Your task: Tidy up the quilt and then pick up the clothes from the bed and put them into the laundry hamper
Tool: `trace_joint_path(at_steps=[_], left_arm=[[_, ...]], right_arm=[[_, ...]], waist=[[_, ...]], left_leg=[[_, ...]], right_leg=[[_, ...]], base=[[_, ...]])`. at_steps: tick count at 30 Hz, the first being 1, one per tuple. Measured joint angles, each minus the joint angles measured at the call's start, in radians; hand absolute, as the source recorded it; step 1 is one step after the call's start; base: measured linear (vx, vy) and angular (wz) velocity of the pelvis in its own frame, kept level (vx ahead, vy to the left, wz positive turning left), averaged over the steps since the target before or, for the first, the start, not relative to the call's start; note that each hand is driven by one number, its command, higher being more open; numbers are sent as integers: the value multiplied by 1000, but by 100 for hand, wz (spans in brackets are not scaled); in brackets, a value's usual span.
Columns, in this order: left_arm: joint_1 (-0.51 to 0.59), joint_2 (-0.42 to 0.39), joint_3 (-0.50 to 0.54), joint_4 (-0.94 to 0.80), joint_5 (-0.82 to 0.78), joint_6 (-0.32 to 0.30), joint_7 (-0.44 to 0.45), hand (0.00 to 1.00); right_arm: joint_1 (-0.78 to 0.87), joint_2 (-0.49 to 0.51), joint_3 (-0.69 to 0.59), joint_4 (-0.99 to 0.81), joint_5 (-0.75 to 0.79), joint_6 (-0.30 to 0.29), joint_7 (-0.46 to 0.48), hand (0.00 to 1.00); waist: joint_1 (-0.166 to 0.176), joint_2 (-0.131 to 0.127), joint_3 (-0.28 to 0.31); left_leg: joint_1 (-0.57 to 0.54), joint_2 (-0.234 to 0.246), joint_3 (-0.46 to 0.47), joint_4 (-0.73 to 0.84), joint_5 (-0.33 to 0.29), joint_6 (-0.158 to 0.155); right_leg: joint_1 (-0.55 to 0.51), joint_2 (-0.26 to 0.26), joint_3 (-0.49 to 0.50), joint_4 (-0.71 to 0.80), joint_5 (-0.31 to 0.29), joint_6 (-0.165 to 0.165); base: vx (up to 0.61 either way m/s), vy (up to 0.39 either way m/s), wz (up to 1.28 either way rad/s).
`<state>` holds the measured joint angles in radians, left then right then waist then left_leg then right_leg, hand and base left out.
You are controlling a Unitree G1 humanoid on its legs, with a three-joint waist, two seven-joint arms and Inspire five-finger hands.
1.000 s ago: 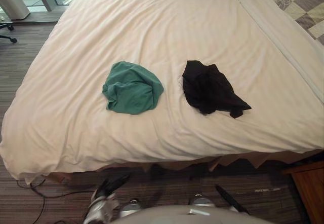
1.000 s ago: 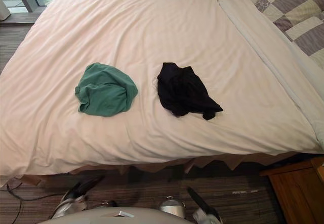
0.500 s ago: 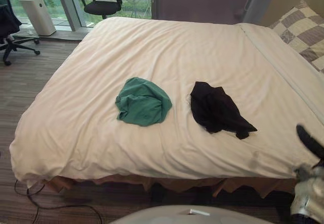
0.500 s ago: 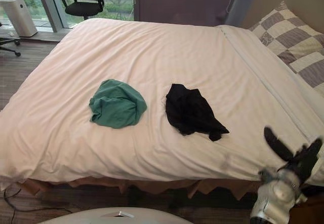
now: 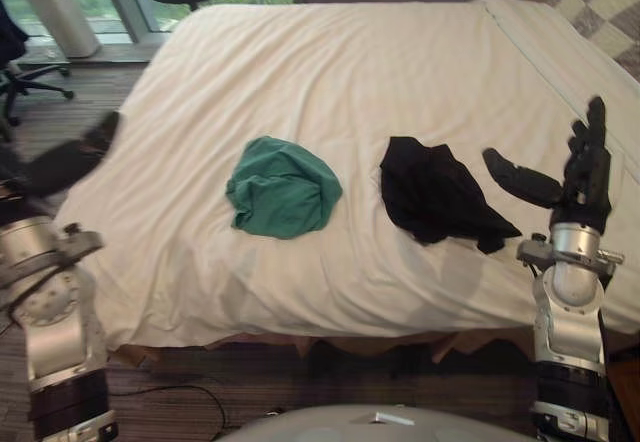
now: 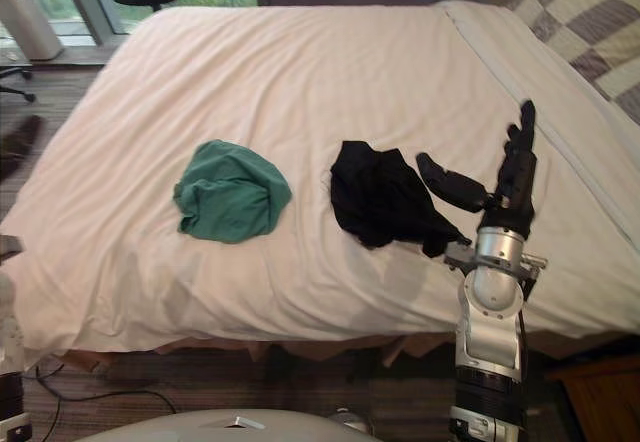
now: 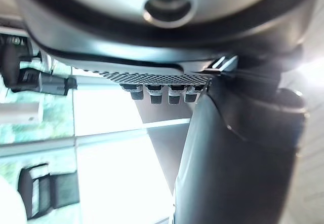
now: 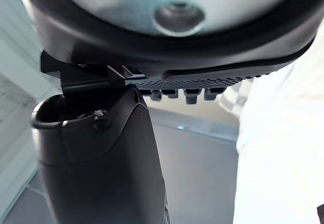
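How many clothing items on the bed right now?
2. A green garment lies left of centre on the quilt; a black garment lies to its right, near the open right robot hand. They lie apart. Anything under the quilt would be hidden.

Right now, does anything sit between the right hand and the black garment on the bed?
Nothing visible does. The right hand, fingers straight, is held up just beside the right edge of the black garment, with only bare quilt around them.

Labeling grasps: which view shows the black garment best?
Left eye view: black garment lies whole on the quilt, clear of the right hand. Right eye view: that hand's thumb overlaps its edge. Wrist views face elsewhere.
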<state>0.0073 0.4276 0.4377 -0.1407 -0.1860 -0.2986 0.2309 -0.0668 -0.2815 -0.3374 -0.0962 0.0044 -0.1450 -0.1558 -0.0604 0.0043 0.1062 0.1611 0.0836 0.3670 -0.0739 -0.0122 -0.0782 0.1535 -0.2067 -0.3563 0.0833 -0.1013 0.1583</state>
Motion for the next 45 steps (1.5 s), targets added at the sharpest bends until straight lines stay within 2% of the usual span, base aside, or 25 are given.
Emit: trace_joint_path(at_steps=[5,10,11,12,13,14,15,16,17,18,19,20,21,22,25,27,28,29,30,31,35,37,38,39,45], left_arm=[[-23,-1,-94,8,220,91,-22,100],[-73,-3,-130,57,306,128,-22,100],[-85,-10,-130,72,319,133,-21,100],[-101,-26,-129,84,319,141,-19,100],[-114,-34,-129,97,322,143,-17,100],[-141,-37,-126,128,338,152,-11,100],[-169,-41,-122,152,352,161,-10,100],[-172,-66,-123,156,354,167,-6,100],[-180,-77,-130,176,356,177,-16,100],[-185,-85,-145,209,358,192,-29,100],[-187,-91,-151,230,362,195,-35,100],[-197,-108,-153,264,377,199,-47,100],[-198,-125,-154,283,396,211,-57,100],[-196,-133,-154,294,398,216,-60,100],[-168,-184,-159,335,430,245,-71,100],[-141,-209,-159,350,430,260,-81,100],[-125,-233,-158,353,430,260,-81,100],[-114,-256,-159,357,430,257,-80,100],[-112,-264,-158,360,430,257,-80,100],[-105,-266,-158,360,430,257,-77,0],[-46,-343,-151,368,433,256,-63,0],[-27,-351,-148,385,433,254,-67,0],[-24,-351,-148,389,434,254,-70,0],[-18,-349,-145,387,433,250,-72,0],[-17,-340,-149,398,432,226,-97,0]], right_arm=[[-8,-52,34,-28,-10,0,23,100],[-8,-67,43,-28,-33,0,37,100],[-10,-72,48,-28,-33,0,41,100],[-16,-87,51,-28,-33,0,44,100],[-17,-91,51,-29,-33,-1,46,100],[-15,-90,60,-29,-33,0,48,100],[-16,-95,67,-33,-33,-1,55,100],[-23,-109,66,-35,-33,0,57,100],[-29,-103,67,-36,-33,1,57,100],[-21,-94,70,-36,-33,8,60,100],[-17,-91,71,-36,-33,8,59,100],[-15,-83,64,-36,-33,8,57,100],[-15,-72,57,-36,-33,8,57,100],[-14,-68,55,-36,-33,8,58,100],[31,-14,43,-55,-33,7,58,100],[41,19,45,-55,-33,7,59,100],[44,23,53,-55,-33,7,60,100],[46,27,59,-59,-34,5,61,100],[53,35,59,-65,-34,5,61,100],[64,55,60,-77,-34,5,61,100],[81,62,60,-82,-36,18,59,100],[104,75,53,-83,-36,24,58,100],[101,81,47,-83,-36,24,57,100],[92,89,35,-82,-36,24,54,100],[98,95,90,-82,-42,24,62,100]], waist=[[-31,2,35],[-46,23,66],[-49,40,77],[-55,79,101],[-58,92,110],[-58,91,115],[-72,67,123],[-78,92,128],[-81,90,137],[-80,80,147],[-81,76,150],[-83,71,155],[-84,79,158],[-81,84,161],[-95,79,162],[-88,81,163],[-80,89,167],[-82,103,172],[-82,99,169],[-84,82,160],[-79,129,158],[-79,115,167],[-79,120,164],[-76,134,157],[-66,111,161]], left_leg=[[-41,0,72,18,-22,14],[-85,14,119,79,-64,21],[-92,26,130,89,-69,22],[-89,52,136,89,-70,23],[-89,63,139,87,-70,23],[-93,66,159,93,-71,20],[-111,55,167,136,-104,2],[-128,73,167,162,-120,-10],[-163,91,176,228,-126,-14],[-203,112,180,324,-143,-25],[-207,110,183,325,-163,-50],[-208,95,181,244,-165,-53],[-206,95,179,131,-102,-29],[-207,101,175,99,-22,-27],[-183,76,177,100,-24,-22],[-179,77,179,116,-32,-9],[-168,85,178,123,-33,-6],[-150,94,168,119,-34,-3],[-146,90,166,121,-34,-3],[-145,75,162,124,-38,-1],[-140,103,171,179,-63,-22],[-138,110,179,212,-101,-39],[-134,104,178,169,-86,-36],[-132,101,188,124,-39,-28],[-120,66,168,119,-57,-5]], right_leg=[[-82,-1,77,-1,33,-2],[-143,0,121,23,48,-2],[-183,4,136,78,48,-2],[-269,20,154,198,31,-20],[-281,39,167,170,-5,-29],[-278,73,193,-12,43,-21],[-278,80,197,-123,182,-42],[-271,89,199,-141,210,-40],[-279,85,203,-157,218,-44],[-271,77,225,-159,218,-45],[-267,73,232,-159,218,-45],[-261,65,249,-159,218,-45],[-253,74,252,-159,217,-43],[-247,82,255,-159,214,-40],[-242,66,236,-129,208,-32],[-248,62,221,-93,203,-33],[-276,62,218,-9,174,-34],[-313,73,216,47,108,-47],[-305,76,219,4,112,-47],[-295,74,220,-54,142,-42],[-245,83,191,-94,155,-46],[-195,71,192,-103,155,-47],[-191,71,191,-103,154,-47],[-186,73,192,-104,151,-42],[-167,46,145,-105,158,-27]], base=[[44,31,-35],[61,0,-32],[52,-40,-34],[37,-41,-38],[2,-40,-39],[14,-90,-21],[39,-127,-16],[153,-145,-17],[154,-101,-31],[156,-79,-36],[44,-102,-33],[17,-87,-35],[-2,-58,-38],[-6,8,-41],[85,46,4],[88,35,1],[91,16,1],[62,2,7],[26,-16,23],[67,-109,26],[109,-88,4],[61,-32,9],[0,0,0],[-29,41,-9],[0,47,10]])
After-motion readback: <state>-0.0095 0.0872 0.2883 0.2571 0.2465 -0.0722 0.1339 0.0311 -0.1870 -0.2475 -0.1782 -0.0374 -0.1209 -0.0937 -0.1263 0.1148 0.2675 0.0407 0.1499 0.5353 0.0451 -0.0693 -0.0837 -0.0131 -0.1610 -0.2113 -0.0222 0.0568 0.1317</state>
